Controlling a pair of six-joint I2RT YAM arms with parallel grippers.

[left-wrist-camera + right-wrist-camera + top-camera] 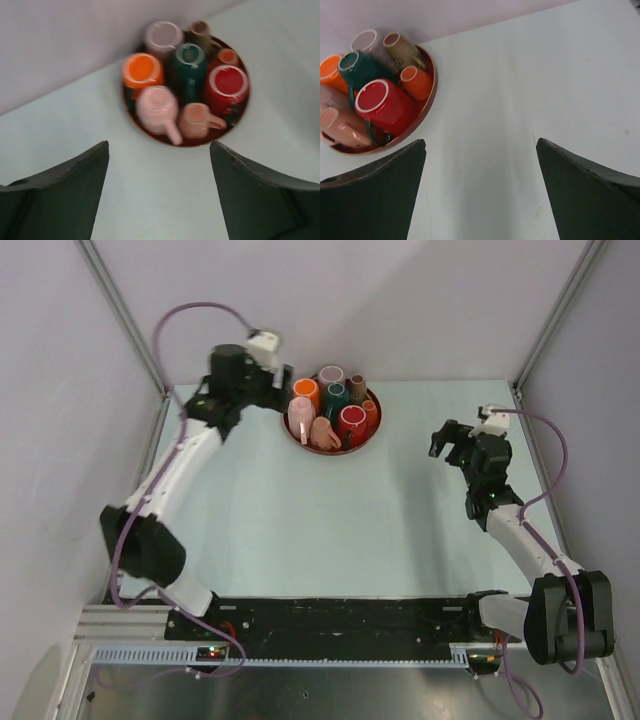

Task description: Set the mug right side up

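A round red-brown tray (331, 451) at the back of the table holds several mugs. The pale pink mug (300, 410) and the salmon mug (323, 432) at its near side seem to stand base up; the blur leaves this uncertain. The orange (307, 390), lilac (331, 375), dark green (336, 396) and red (351, 421) mugs stand base up. My left gripper (283, 392) is open and empty just left of the tray; its view shows the pale pink mug (157, 106) and the salmon mug (197, 120) ahead of the open gripper (158, 145). My right gripper (449, 445) is open and empty, well right of the tray.
An olive mug (357, 383) and a small orange cup (369, 410) stand at the tray's right side. Grey walls and metal frame posts close in the back and both sides. The right wrist view shows the tray rim (427, 100) at upper left, beyond the open right gripper (481, 141).
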